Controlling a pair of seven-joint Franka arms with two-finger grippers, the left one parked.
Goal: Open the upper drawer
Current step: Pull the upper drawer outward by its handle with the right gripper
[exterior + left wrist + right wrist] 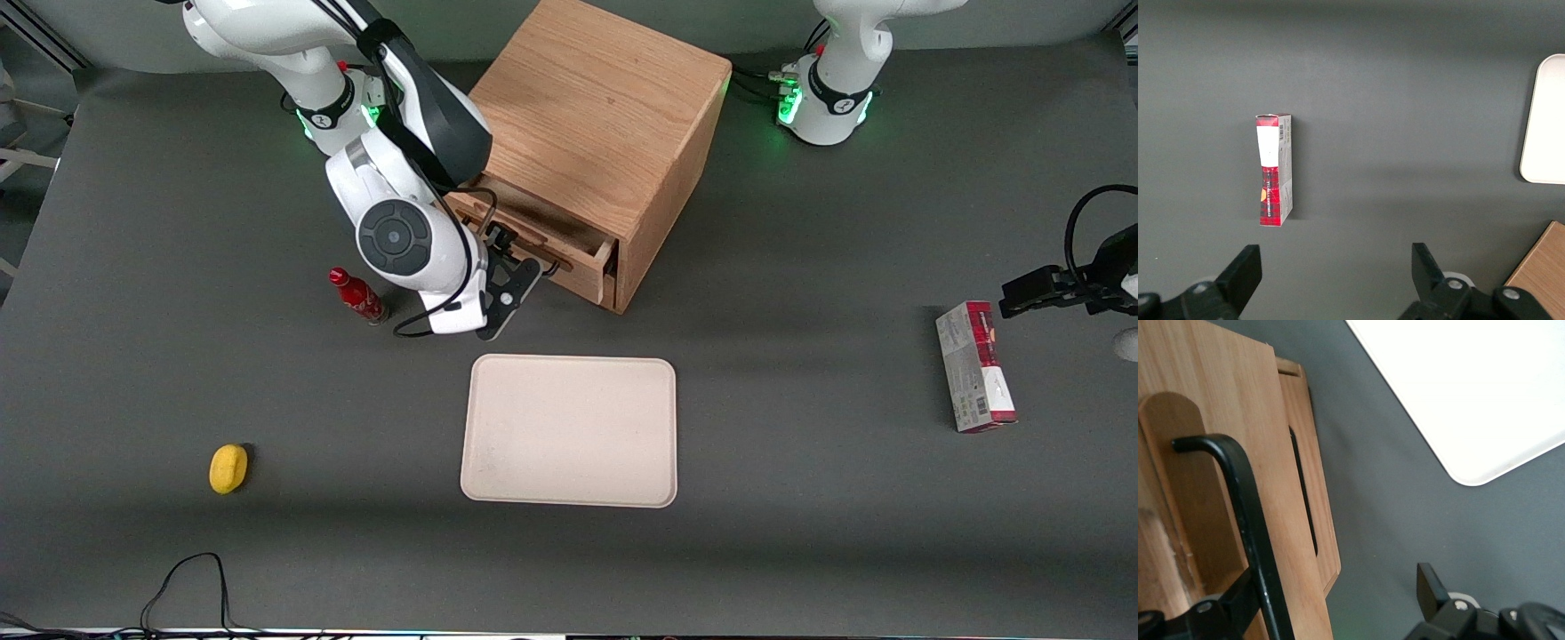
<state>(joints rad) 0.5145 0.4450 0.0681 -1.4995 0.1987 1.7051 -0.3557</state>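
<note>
Your gripper (pixel 516 289) sits at the oak cabinet (pixel 596 133) front, jaws spread wide around the upper drawer's (pixel 542 238) black wire handle (pixel 1248 513), not clamped on it. The drawer already juts out a little. Pull straight along its slide, judging by its angle. The dark grey table (pixel 800 533) offers room; a beige tray (pixel 569 431) lies nearer the front camera.

A dark grey matte table (pixel 800 551) is carrying an oak cabinet (pixel 596 116) near its edge farthest from the front camera. A beige rectangular tray (pixel 569 431) is lying at the middle. The right arm's gripper (pixel 524 267) is hovering at the cabinet's front. A small red bottle (pixel 357 296) and a yellow rounded object (pixel 228 468) are sitting toward the working arm's end, a red-and-white carton (pixel 974 366) toward the parked arm's.
</note>
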